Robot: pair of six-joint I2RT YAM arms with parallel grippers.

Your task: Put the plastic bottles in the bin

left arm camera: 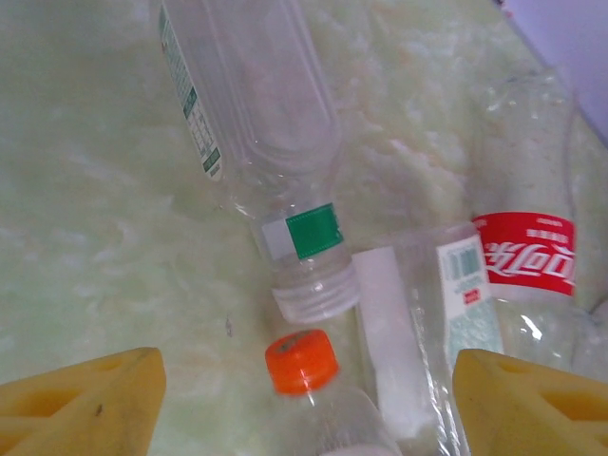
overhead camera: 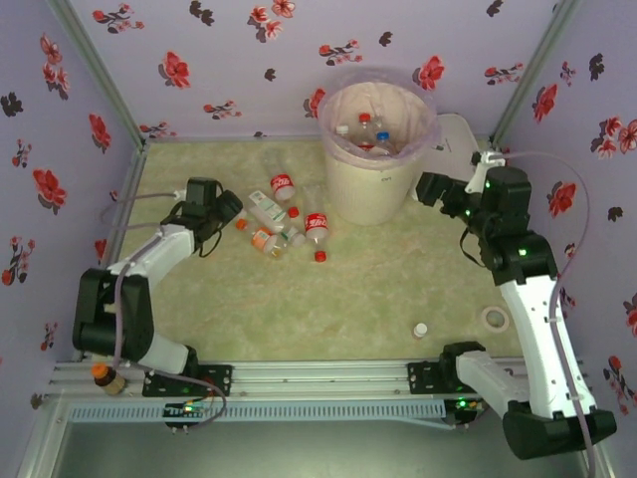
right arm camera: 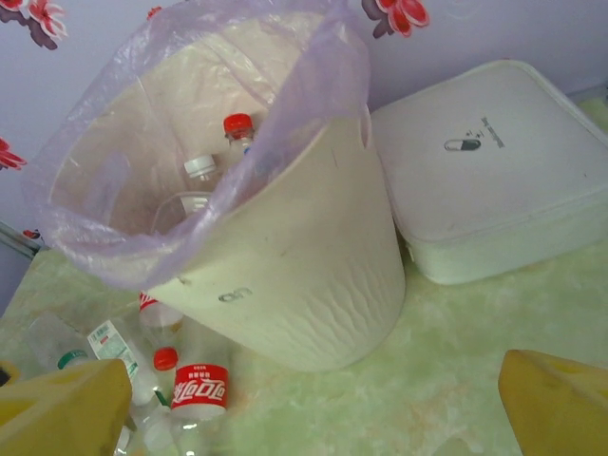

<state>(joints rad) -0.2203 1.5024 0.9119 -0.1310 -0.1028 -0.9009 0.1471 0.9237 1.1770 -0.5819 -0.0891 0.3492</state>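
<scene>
Several clear plastic bottles [overhead camera: 284, 219] lie in a cluster on the table, left of the bin [overhead camera: 376, 149]. More bottles [right arm camera: 237, 128] lie inside the bin [right arm camera: 285, 256]. My left gripper [overhead camera: 227, 211] is at the cluster's left edge, open. In the left wrist view its yellow fingers [left arm camera: 81, 404] straddle an orange-capped bottle [left arm camera: 302, 361] without touching it. A capless green-white labelled bottle [left arm camera: 266, 142] and a red-labelled one [left arm camera: 527, 256] lie just beyond. My right gripper [overhead camera: 430, 189] hovers right of the bin, open and empty, its fingers [right arm camera: 556, 404] spread wide. A red-labelled bottle [right arm camera: 199, 389] lies by the bin's base.
A flat white lidded box [right arm camera: 494, 161] sits right of the bin against the back wall. A loose white cap [overhead camera: 421, 329] and a tape roll [overhead camera: 495, 319] lie at the front right. An orange-capped bottle [overhead camera: 101, 374] stands by the left arm's base.
</scene>
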